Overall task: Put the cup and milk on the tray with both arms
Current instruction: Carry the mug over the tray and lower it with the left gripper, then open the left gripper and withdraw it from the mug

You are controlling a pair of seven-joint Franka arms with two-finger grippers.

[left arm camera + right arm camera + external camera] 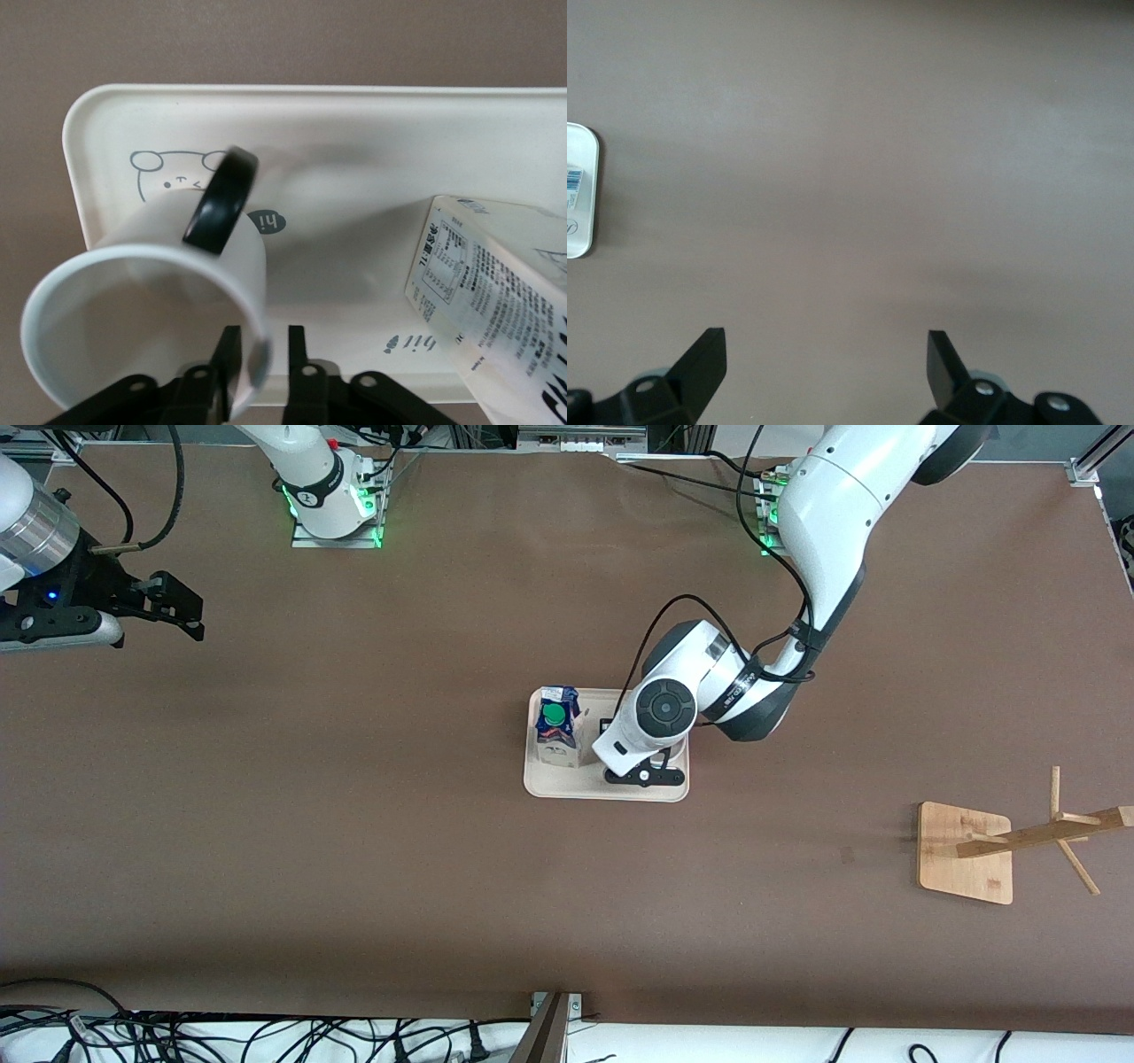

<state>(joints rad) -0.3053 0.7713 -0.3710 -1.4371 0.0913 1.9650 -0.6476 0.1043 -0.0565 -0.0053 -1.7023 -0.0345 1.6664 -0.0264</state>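
Note:
The cream tray (pixel 567 788) lies mid-table. The milk (pixel 558 726) stands on it at the end toward the right arm. It shows slantwise in the left wrist view (pixel 496 292). The cup (pixel 133 292) stands on the tray (pixel 354 133) beside the milk, with its black handle (pixel 221 199) showing. In the front view the left arm hides the cup. My left gripper (pixel 645 775) (pixel 263 332) straddles the cup's rim, one finger inside and one outside, slightly open with a gap at one finger. My right gripper (pixel 182 611) (pixel 824 354) is open and empty over bare table at the right arm's end.
A wooden rack (pixel 966 850) with a square base and a slanted post stands toward the left arm's end, nearer the front camera than the tray. A corner of the tray (pixel 580 190) shows in the right wrist view. Cables lie along the table's front edge.

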